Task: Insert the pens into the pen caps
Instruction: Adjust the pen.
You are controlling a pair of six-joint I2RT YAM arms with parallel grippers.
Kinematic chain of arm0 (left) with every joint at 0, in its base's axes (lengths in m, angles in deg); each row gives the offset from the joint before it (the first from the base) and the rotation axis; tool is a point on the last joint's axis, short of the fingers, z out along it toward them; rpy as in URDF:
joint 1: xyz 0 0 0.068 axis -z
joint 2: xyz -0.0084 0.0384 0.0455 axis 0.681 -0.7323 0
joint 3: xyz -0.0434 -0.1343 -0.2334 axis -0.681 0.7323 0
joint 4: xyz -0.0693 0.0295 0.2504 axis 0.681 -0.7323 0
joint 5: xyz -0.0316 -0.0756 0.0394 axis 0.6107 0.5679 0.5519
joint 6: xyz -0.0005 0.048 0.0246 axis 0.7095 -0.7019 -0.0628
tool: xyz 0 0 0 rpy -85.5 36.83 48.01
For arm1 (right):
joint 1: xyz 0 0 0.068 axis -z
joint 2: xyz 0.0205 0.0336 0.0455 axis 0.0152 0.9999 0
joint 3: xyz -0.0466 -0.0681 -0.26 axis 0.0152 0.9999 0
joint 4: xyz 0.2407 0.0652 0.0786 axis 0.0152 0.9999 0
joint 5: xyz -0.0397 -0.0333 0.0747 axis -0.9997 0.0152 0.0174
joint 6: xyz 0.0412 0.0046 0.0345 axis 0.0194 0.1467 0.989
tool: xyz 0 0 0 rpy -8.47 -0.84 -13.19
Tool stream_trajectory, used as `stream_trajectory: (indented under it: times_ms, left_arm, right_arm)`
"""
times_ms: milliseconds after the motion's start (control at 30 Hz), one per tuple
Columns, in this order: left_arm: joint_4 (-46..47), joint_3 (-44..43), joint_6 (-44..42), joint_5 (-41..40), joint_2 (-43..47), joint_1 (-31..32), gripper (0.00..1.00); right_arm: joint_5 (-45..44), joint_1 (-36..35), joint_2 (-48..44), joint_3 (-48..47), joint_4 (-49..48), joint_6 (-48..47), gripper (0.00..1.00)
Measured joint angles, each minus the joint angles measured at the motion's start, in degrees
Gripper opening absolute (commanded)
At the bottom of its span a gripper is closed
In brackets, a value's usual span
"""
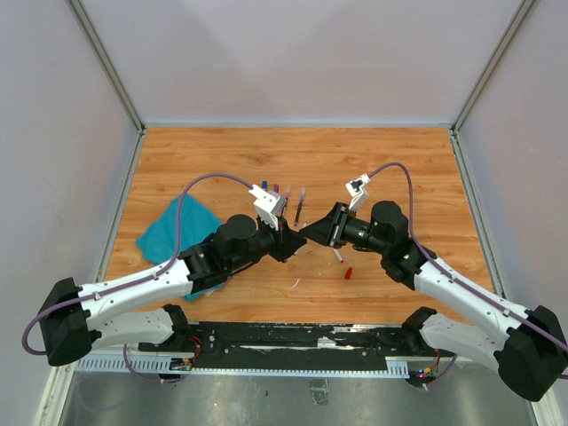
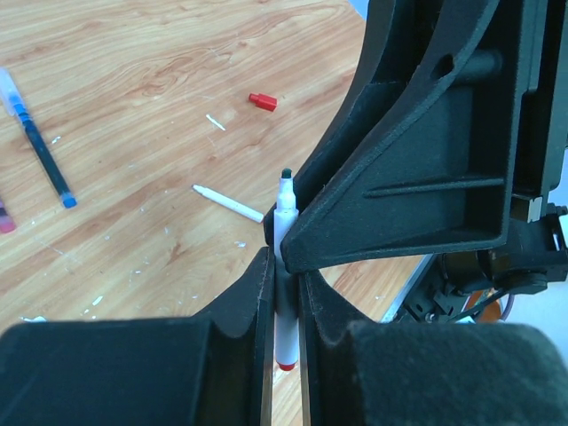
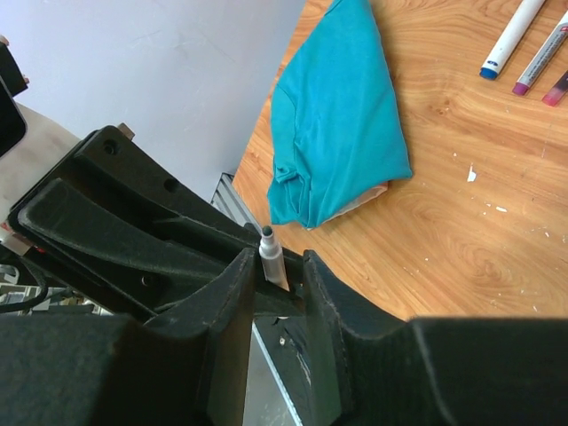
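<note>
My left gripper (image 2: 284, 271) is shut on a white pen (image 2: 285, 222) with a red end and a bare dark tip, held upright above the table. My right gripper (image 3: 277, 269) meets it head-on, and its fingers (image 3: 232, 293) stand on either side of that pen's (image 3: 272, 260) upper barrel with a gap on one side, so it is open. In the top view both grippers, left (image 1: 291, 241) and right (image 1: 311, 232), meet at the table's middle. A red pen cap (image 1: 349, 273) and a thin white pen (image 1: 337, 256) lie just right of them.
A teal cloth (image 1: 173, 235) lies at the left. Several pens (image 1: 284, 202) lie side by side behind the grippers, and three of their coloured ends (image 3: 510, 40) show in the right wrist view. A blue pen (image 2: 40, 151) lies on the wooden table (image 1: 399, 169).
</note>
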Motion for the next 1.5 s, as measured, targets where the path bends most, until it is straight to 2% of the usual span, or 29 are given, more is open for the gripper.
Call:
stream_trajectory:
  times_ms: [400,467,667,800,1167,1367,1500]
  left_arm:
    - [-0.5,0.0,0.0,-0.4,-0.1,0.0,0.01]
    - [-0.5,0.0,0.0,-0.4,-0.1,0.0,0.02]
    - [-0.4,0.0,0.0,-0.5,-0.1,0.0,0.26]
    - [0.2,0.0,-0.1,-0.1,-0.1,0.0,0.33]
    - [2.1,0.0,0.0,1.7,-0.6,0.1,0.34]
    - [2.5,0.0,-0.3,3.3,-0.6,0.1,0.28]
    - [2.5,0.0,-0.4,3.8,-0.6,0.1,0.28]
  right_arm:
    - [-1.1,-0.9,1.6,-0.6,-0.8,-0.9,0.01]
    - [-1.1,-0.9,1.5,-0.6,-0.7,-0.9,0.01]
    - [-1.2,-0.9,1.5,-1.0,-0.1,-1.3,0.0]
    - [-1.3,-0.9,1.0,-1.0,0.1,-1.3,0.01]
    - [-4.6,-1.5,-4.2,-1.0,1.5,-2.5,0.01]
    - [-6.0,-1.5,-5.5,-1.0,1.6,-2.6,0.0]
    - [-6.1,-1.5,-5.6,-1.0,1.6,-2.6,0.01]
